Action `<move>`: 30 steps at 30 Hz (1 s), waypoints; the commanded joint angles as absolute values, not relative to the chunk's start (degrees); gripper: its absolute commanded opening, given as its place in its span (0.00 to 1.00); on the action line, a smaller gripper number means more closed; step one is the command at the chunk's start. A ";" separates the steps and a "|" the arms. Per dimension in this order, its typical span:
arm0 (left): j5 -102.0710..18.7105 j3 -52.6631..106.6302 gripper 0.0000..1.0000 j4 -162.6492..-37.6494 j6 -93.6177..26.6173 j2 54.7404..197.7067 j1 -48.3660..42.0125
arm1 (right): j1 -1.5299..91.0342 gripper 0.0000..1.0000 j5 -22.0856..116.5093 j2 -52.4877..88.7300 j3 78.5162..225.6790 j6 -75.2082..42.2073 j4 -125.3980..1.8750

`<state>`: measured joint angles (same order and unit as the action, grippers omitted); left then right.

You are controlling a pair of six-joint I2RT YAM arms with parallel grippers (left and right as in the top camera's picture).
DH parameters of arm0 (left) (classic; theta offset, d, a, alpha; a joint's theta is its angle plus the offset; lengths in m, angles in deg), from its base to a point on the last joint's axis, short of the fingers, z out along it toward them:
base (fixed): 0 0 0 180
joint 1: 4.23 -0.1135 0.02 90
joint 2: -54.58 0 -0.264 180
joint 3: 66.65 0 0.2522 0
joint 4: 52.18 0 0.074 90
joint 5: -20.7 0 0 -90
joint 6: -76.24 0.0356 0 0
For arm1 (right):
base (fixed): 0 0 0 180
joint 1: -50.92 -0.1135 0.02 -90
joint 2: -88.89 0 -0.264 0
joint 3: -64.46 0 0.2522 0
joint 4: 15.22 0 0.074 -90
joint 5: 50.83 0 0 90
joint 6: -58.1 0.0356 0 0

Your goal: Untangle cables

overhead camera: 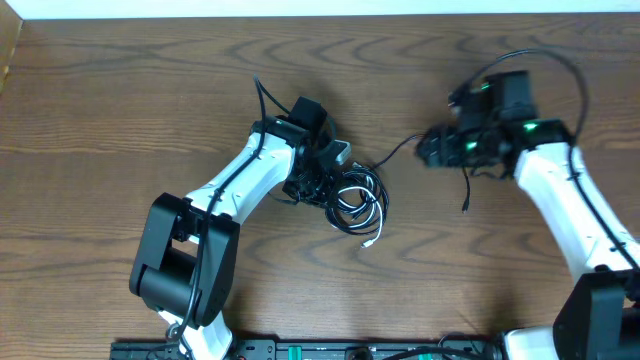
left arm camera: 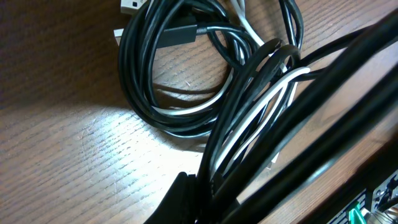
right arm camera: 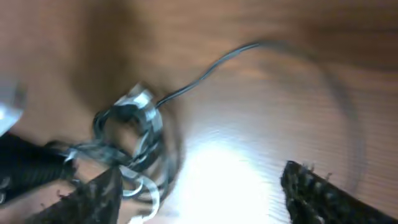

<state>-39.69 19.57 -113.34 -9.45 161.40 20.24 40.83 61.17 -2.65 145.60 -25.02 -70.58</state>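
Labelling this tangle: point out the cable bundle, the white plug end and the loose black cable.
cable bundle [overhead camera: 352,197]: overhead view, on its coiled loops.
white plug end [overhead camera: 369,242]: overhead view, on its tip.
loose black cable [right arm camera: 205,70]: right wrist view, mid-strand.

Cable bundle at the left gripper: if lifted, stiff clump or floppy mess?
Likely floppy: the cable bundle lies in loose loops, so it should sag and drape. It probably lifts as one clump, since the white strand threads through the black loops. The loose white plug end may dangle and swing.

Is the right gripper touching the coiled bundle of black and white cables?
Apart. The overhead view shows bare wooden tabletop between the right gripper and the coiled bundle of black and white cables.
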 commanded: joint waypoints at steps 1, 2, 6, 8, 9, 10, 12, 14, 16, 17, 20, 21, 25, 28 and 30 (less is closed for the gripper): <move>-36.92 19.57 0.07 -113.38 -9.67 160.07 20.09 | 36.15 0.80 63.62 -2.87 144.17 -29.66 -70.23; -35.45 19.75 0.07 -113.49 -9.42 159.72 20.05 | 35.01 0.80 62.35 -2.87 143.91 -29.64 -69.99; -33.09 20.51 0.07 -113.43 -9.23 155.06 19.94 | 32.22 0.77 55.79 -2.89 142.97 -27.10 -67.65; -33.11 20.54 0.07 -113.41 -9.27 150.95 19.94 | 32.11 0.74 54.00 -2.89 142.93 -24.39 -66.87; -33.09 20.54 0.07 -113.47 -9.32 148.29 19.94 | 32.20 0.73 53.15 -2.89 142.93 -23.04 -66.38; -33.07 20.54 0.07 -113.49 -9.58 146.39 19.94 | 32.22 0.73 52.36 -2.89 142.93 -21.59 -65.71; -32.19 20.54 0.08 -113.47 -9.77 142.12 19.96 | 32.20 0.73 52.40 -2.92 142.93 -20.26 -64.40; -32.19 20.54 0.08 -113.69 -9.75 139.55 19.96 | 32.09 0.74 52.40 -2.92 142.93 -20.08 -63.96; -32.15 20.54 0.08 -114.35 -9.71 137.80 19.96 | 32.20 0.73 52.10 -2.96 142.93 -19.63 -63.98; -31.47 20.54 0.07 -114.63 -9.36 137.03 19.96 | 32.44 0.72 51.77 -2.98 142.93 -18.69 -64.00; -25.03 20.54 0.07 -114.08 -7.96 135.74 19.94 | 32.74 0.74 52.97 -3.00 142.93 -16.70 -63.83; -24.02 20.54 0.07 -113.08 -8.00 135.68 19.96 | 32.72 0.77 57.95 -3.00 142.93 -17.88 -63.43; -22.95 20.54 0.08 -111.15 -8.07 135.72 19.94 | 32.52 0.81 70.76 -3.05 142.91 -20.43 -63.63; -21.03 20.54 0.07 -108.60 -8.70 135.70 19.94 | 31.65 0.83 70.28 -3.33 142.56 -20.43 -64.05; -18.91 20.54 0.07 -106.67 -9.42 135.70 19.94 | 31.10 0.84 68.18 -3.81 141.44 -20.39 -63.89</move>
